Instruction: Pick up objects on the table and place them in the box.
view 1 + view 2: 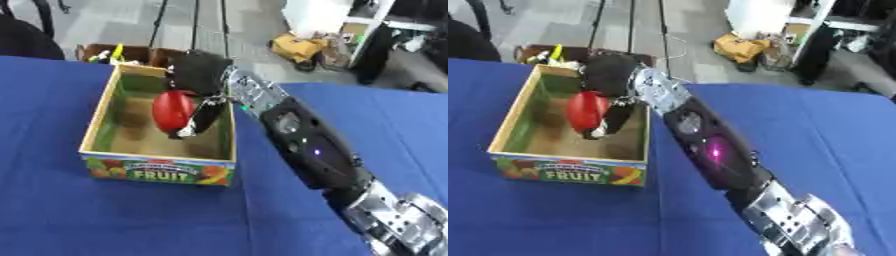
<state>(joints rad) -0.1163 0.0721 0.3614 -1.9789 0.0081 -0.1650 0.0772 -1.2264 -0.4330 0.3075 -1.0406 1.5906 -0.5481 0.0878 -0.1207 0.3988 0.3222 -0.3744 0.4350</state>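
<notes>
An open cardboard box (100, 126) with a "FRUIT" label on its front stands on the blue table (105, 215). My right arm reaches in from the lower right, and my right hand (199, 75) hangs over the box's far right part. Its fingers (206, 118) curl down round a red rounded object (173, 110), which is held above the box's brown floor. My left hand shows in neither view.
Beyond the table's far edge lie a brown bin with yellow items (114, 53), a yellow bag (297, 46) on the floor and a white cabinet (315, 15). Blue cloth stretches to the left and front of the box.
</notes>
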